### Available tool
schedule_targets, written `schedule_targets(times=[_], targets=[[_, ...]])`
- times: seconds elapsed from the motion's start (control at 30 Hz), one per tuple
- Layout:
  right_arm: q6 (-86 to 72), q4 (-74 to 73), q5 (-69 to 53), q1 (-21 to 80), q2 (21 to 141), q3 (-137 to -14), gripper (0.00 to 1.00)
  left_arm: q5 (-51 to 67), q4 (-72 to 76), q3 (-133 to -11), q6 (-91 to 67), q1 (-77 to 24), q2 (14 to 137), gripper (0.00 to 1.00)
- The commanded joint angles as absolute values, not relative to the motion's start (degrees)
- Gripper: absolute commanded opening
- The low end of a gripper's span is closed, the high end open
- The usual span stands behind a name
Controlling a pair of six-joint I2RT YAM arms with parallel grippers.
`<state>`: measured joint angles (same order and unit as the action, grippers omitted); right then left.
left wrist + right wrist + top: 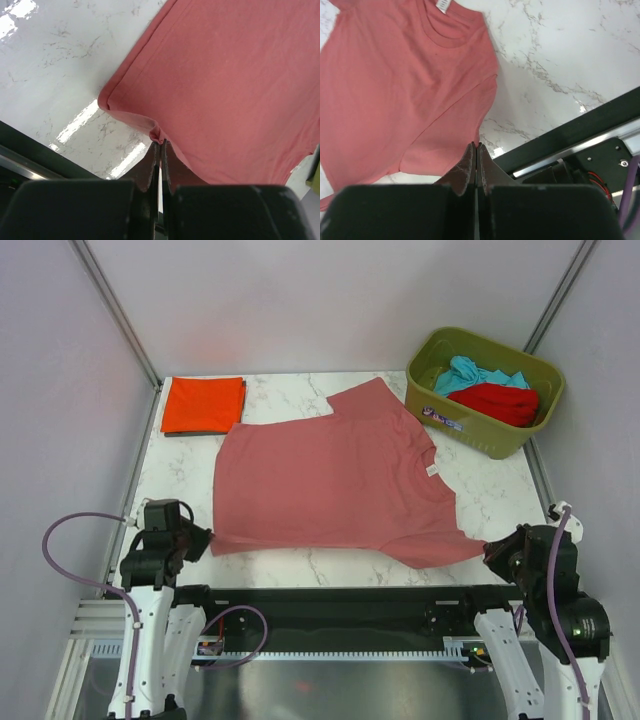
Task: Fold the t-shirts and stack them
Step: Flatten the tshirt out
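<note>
Pinching the near left corner of the dusty pink t-shirt (330, 480), the left gripper (204, 541) sits at the near left edge of the white marble table (180, 470). Its 2 jaws are pressed together on a small pucker of hem, and the wrist view shows the cloth bunched right at the tips. Farther back on that side, a bright orange-red t-shirt (203, 405) lies folded into a neat rectangle at the far left corner, apart from the pink one. The pink t-shirt is spread nearly flat across the middle of the table, with its bottom hem toward the left and its collar toward the right. A white label (433, 469) shows inside the neckline. 1 sleeve points to the far side, toward the bin, and the other sleeve is drawn out to a point at the near right. There the right gripper (487, 548) has its 2 jaws fully closed on the very tip of that sleeve, at the table's near edge beside the black rail (350, 598). At the far right corner stands an olive-green plastic bin (470, 428), set at an angle, just beside the far sleeve but not touching it. Inside the bin lie 2 crumpled shirts, a teal t-shirt (470, 373) toward the back and a bright red t-shirt (500, 403) in front of it.
</note>
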<state>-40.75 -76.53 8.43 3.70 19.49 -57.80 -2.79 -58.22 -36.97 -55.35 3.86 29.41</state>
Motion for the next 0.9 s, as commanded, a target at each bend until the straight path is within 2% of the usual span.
schedule_targets(times=[0.0, 0.23, 0.5, 0.87], targets=[[-37.18, -78.42, 8.61, 2.55, 21.61, -55.38, 0.00, -2.11, -56.08, -35.69, -57.30, 3.69, 29.44, 0.02], [-35.68, -66.37, 9.31, 2.55, 32.07, -53.01, 0.00, -5.62, -50.89, -35.60, -58.18, 3.52, 38.31, 0.02], [-34.63, -50.20, 6.68, 2.72, 50.35, -48.52, 0.00, -8.53, -48.96, -37.35, -59.41, 3.17, 46.05, 0.02], [-34.10, -43.51, 18.10, 13.18, 69.60, -57.21, 0.00, -13.27, -44.56, -37.35, -61.79, 0.79, 55.10, 0.02]])
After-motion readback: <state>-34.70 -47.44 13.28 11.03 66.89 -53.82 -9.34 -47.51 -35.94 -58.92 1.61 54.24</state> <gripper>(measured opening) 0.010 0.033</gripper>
